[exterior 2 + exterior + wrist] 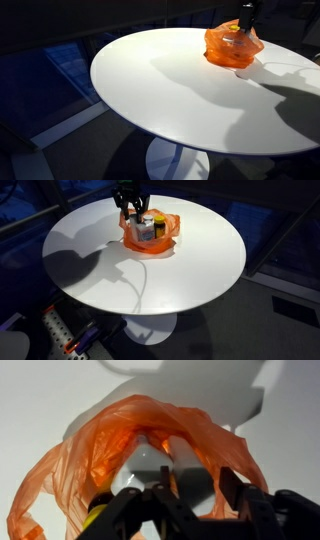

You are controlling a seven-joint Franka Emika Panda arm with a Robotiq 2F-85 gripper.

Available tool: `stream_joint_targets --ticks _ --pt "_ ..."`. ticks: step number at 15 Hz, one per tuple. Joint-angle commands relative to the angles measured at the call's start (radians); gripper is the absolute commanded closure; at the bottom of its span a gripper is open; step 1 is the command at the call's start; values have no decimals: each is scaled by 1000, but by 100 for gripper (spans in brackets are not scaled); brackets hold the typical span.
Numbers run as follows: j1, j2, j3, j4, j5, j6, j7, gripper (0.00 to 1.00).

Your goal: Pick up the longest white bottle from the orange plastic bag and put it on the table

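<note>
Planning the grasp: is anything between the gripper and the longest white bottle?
No. In the wrist view the orange plastic bag lies open around the white bottle, right ahead of the open gripper; a yellow-labelled bottle sits beside it.

- No lettering legible anywhere right now
- Yellow-labelled bottle point(147, 226) sitting in the orange plastic bag point(150, 243), exterior view: the label is just a smear of yellow, with no words or numbers to make out
- The bag's crinkled film: no readable print in any view
</note>
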Motion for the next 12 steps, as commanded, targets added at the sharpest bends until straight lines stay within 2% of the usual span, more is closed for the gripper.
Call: stream_joint_targets --ticks 1,3,12 --pt "-6 -6 -2 31 17 -41 -34 75" --pt "-9 -17 -4 37 26 -47 -42 89" --pt "15 -134 11 56 16 -89 -2 89"
